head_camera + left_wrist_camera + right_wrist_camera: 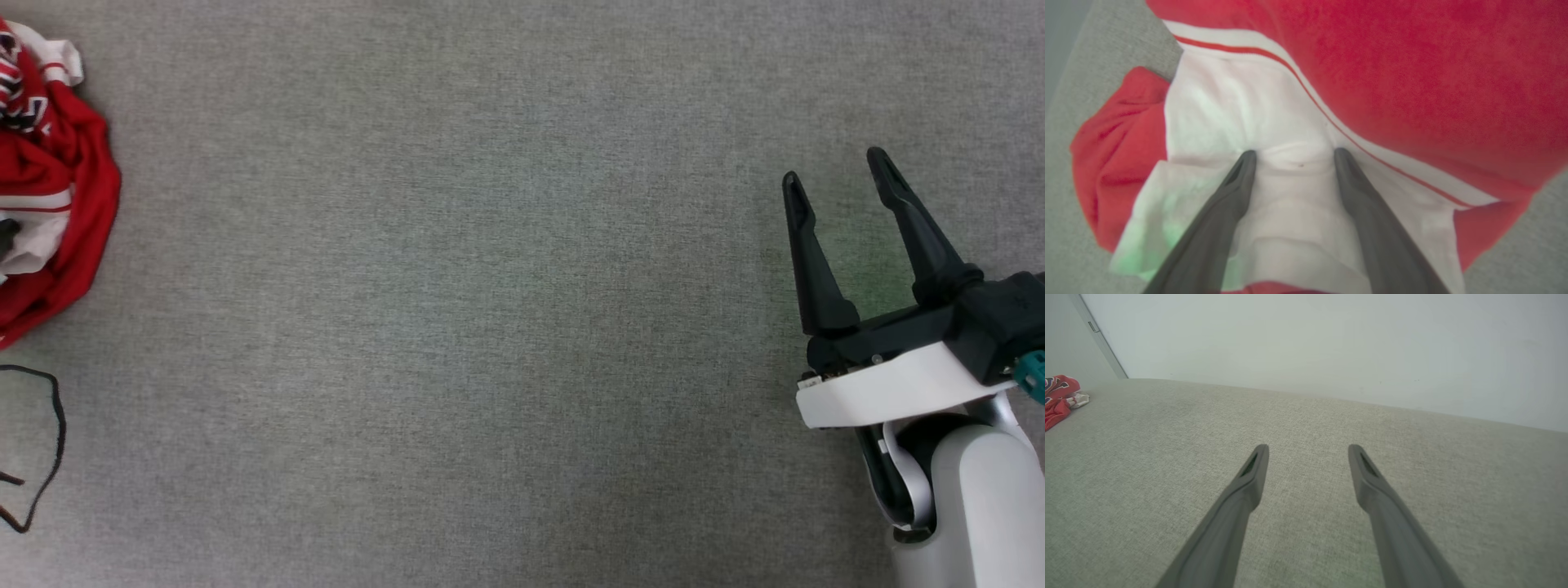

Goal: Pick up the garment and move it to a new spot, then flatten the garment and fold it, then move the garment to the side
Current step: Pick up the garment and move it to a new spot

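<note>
While the soft, light-looking garment [61, 180] lies bunched upper left in the head view, the open left gripper [1294, 157] straddles its white fold [1274, 122], a good pinch point; the right gripper [837, 173] gapes empty.

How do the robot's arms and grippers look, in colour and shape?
The right gripper has two long, tapering black fingers on a black base, above a white wrist plate with a small teal part; the forearm is pale. The left gripper shows similar dark fingers.

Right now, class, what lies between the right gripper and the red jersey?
Only bare grey surface: the head view shows it running from the right gripper to the garment at the left edge.
</note>
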### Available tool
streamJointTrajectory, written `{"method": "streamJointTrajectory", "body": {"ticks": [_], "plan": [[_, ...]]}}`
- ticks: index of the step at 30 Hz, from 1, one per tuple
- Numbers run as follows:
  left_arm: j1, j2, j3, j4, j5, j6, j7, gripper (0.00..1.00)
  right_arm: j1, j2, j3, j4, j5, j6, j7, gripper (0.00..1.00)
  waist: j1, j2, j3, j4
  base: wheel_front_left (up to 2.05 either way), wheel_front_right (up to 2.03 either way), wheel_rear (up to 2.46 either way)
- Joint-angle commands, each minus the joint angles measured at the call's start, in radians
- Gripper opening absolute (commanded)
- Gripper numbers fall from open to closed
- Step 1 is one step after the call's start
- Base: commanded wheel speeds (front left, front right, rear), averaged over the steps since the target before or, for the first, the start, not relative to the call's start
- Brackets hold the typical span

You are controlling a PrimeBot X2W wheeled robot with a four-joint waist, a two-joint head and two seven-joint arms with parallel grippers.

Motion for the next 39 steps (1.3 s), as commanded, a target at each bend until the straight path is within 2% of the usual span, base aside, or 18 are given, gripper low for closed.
{"method": "streamJointTrajectory", "body": {"ticks": [1,2,3,4,5,10,13,21,23,30,39], "plan": [[0.051,-0.039,-0.015,0.05,-0.002,0.015,0.051,1.0,-0.022,0.006,0.002,0.005,0.005,-0.001,-0.007,1.0,-0.0001,-0.0001,0.011,-0.012,0.0,0.0,0.0],[0.06,-0.045,-0.016,0.056,-0.008,0.024,0.085,1.0,-0.022,0.006,0.002,0.008,0.006,-0.001,-0.008,1.0,-0.0001,-0.0001,0.009,-0.012,0.0,0.0,0.0],[0.069,-0.047,-0.022,0.053,-0.007,0.029,0.109,0.58,-0.023,0.007,0.003,0.012,0.006,-0.001,-0.01,1.0,-0.0001,-0.0001,0.006,-0.012,0.0,0.0,0.0],[0.077,-0.045,-0.024,0.042,-0.002,0.037,0.111,0.1,-0.026,0.007,0.003,0.015,0.006,-0.001,-0.011,1.0,-0.0001,-0.0001,0.002,-0.011,0.0,0.0,0.0],[0.082,-0.044,-0.023,0.028,0.0,0.041,0.105,0.0,-0.028,0.007,0.005,0.018,0.005,-0.001,-0.012,1.0,-0.0001,-0.0001,-0.004,-0.011,0.0,0.0,0.0],[0.066,-0.029,-0.028,-0.054,0.026,0.032,-0.025,0.0,-0.015,0.007,0.001,0.035,0.003,-0.001,-0.016,1.0,-0.0001,-0.0001,-0.058,-0.002,0.0,0.0,0.0],[0.046,-0.019,-0.04,-0.095,0.063,0.029,-0.154,0.0,0.009,0.008,-0.005,0.047,0.007,-0.001,-0.019,1.0,-0.0001,-0.0001,-0.113,0.007,0.0,0.0,0.0],[0.002,-0.084,-0.084,-0.141,0.13,0.044,-0.498,0.0,0.079,0.02,-0.038,0.058,0.017,-0.001,-0.009,1.0,-0.0001,-0.0001,-0.281,0.023,0.0,0.0,0.0],[-0.002,-0.093,-0.091,-0.144,0.137,0.044,-0.536,0.0,0.089,0.022,-0.041,0.058,0.019,-0.001,-0.01,1.0,-0.0001,-0.0001,-0.303,0.021,0.0,0.0,0.0],[0.015,-0.183,-0.137,-0.187,0.143,0.028,-0.732,0.0,0.159,0.028,-0.067,0.043,0.026,-0.001,0.009,1.0,-0.0001,-0.0001,-0.427,-0.019,0.0,0.0,0.0],[0.117,-0.328,-0.244,-0.304,0.137,-0.002,-0.805,0.0,0.237,0.028,-0.073,0.028,0.055,-0.001,0.031,1.0,-0.0001,-0.0001,-0.518,-0.149,0.0,0.0,0.0]]}}
